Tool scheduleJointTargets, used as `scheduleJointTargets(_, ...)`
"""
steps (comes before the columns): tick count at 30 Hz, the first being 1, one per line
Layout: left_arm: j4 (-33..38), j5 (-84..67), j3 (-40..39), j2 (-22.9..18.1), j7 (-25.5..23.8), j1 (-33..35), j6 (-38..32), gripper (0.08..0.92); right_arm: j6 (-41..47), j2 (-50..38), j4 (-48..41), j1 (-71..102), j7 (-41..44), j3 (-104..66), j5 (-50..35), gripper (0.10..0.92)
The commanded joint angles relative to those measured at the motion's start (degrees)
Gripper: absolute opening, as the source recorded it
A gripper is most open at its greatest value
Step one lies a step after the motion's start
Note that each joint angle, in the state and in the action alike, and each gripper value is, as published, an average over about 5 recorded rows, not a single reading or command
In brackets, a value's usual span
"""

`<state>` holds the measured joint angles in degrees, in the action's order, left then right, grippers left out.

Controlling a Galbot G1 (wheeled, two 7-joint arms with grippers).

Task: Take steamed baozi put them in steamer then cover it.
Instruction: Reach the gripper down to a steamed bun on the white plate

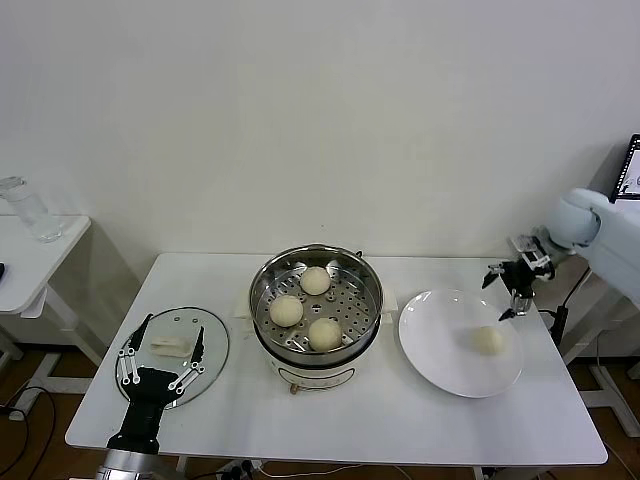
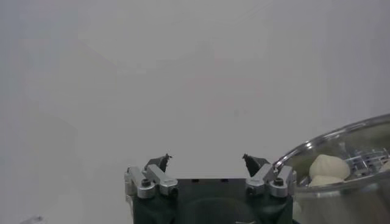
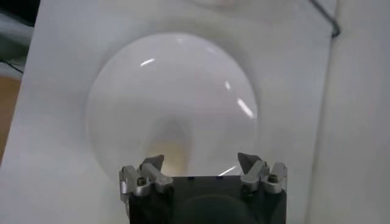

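We note the task as three-quarters loaded. At the left of the tabletop (image 1: 400,420) the left claw (image 1: 160,350) hovers over the glass lid (image 1: 205,350), fingers spread apart, gripping nothing; the lid lies flat, off the pot. In the centre, the steamer (image 1: 316,262) stands open with three steamed baozi (image 1: 286,311) on its perforated tray. To the right, the white plate (image 1: 430,330) carries the last bun (image 1: 488,341), alone toward its far-right side. The right claw (image 1: 513,285) hangs above the plate's right edge, fingers apart and empty, near the bun but not touching.

Left to do, in our judgement: lift that fourth bun into the steamer, then set the lid on.
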<state>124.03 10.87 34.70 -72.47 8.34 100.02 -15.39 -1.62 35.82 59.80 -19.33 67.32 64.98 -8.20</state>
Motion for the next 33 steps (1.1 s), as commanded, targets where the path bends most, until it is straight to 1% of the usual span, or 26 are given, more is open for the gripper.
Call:
scheduleJointTargets(1, 0.07, 0.08, 0.03, -0.11, 0.01, 0.13, 0.09, 0.823, 2.02, -0.44, -3.00, 8.59, -3.27, -3.92, 0.90, 0.823)
scheduleJointTargets(29, -0.04, -0.53, 0.30, -0.35, 0.19, -0.06, 0.36, 0.823, 0.39, 4.97, -9.60, 13.59, -4.85, -6.53, 4.32, 0.822)
scheduleJointTargets(33, 0.08, -0.69, 0.54, -0.30, 0.20, -0.23, 0.55, 0.823, 0.34, 5.27, -9.79, 13.80, -5.04, -6.71, 4.50, 0.801)
